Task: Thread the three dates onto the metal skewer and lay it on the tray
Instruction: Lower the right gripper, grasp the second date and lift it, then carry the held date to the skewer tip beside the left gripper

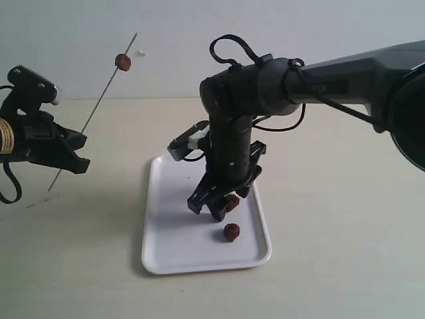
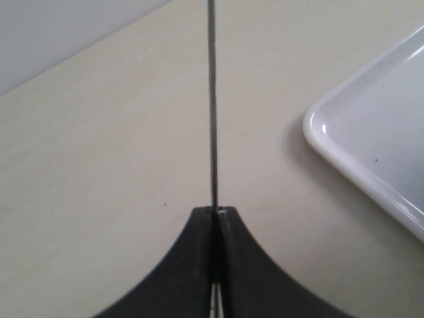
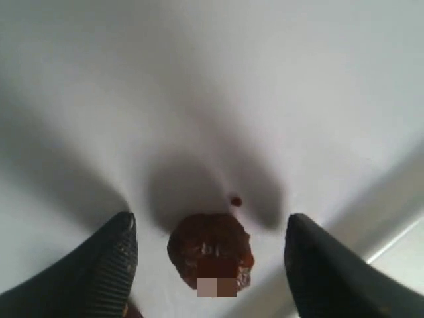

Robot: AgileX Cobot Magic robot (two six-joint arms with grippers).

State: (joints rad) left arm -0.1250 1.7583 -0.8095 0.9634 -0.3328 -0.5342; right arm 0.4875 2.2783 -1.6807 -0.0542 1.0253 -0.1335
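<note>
Right tool (image 3: 211, 224), jaws wide and empty, straddles a date (image 3: 211, 257) on the tray (image 1: 166, 252); left tool (image 2: 216, 213) pinches the upslanting skewer (image 2: 212, 99) shut.

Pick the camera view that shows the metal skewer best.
The exterior view: the metal skewer shows nearly its whole slanted length, one date threaded near the top, the left claw gripping it low down. The left wrist view shows only a stretch leaving the shut claw. The right wrist view shows none of it.
</note>
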